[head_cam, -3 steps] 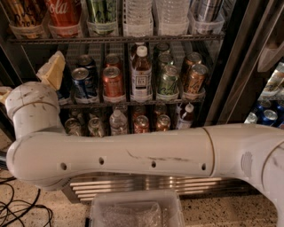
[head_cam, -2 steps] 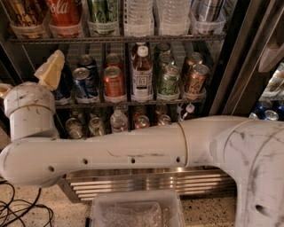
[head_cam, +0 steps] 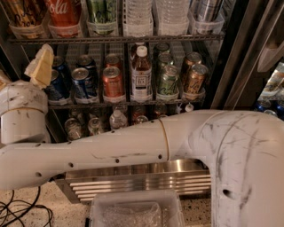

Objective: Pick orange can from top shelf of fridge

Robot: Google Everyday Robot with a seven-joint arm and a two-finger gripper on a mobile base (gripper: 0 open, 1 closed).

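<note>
The orange can [head_cam: 21, 13] stands in a clear tub at the far left of the top shelf [head_cam: 146, 39] of the fridge [head_cam: 228, 66]; only its lower copper-orange body with dark script shows, and its lid is cut off by the frame's top. A red can [head_cam: 65, 13] and a green can [head_cam: 102, 11] stand to its right. My gripper [head_cam: 41, 66], cream-coloured, points upward at the left, in front of the blue cans one shelf down, below and slightly right of the orange can. It holds nothing that I can see.
My white arm [head_cam: 133, 146] crosses the whole lower frame. The middle rack holds blue cans [head_cam: 84, 82], a red can [head_cam: 112, 82], a bottle [head_cam: 141, 73], green cans [head_cam: 168, 80] and copper-brown cans [head_cam: 195, 80]. Water bottles [head_cam: 155, 13] fill the top shelf's right. The steel grille [head_cam: 142, 179] and a clear bin [head_cam: 133, 213] lie below.
The arm's elbow has swung left and closer, so the big link now fills the right. The gripper has shifted slightly left and stays at about the same height.
</note>
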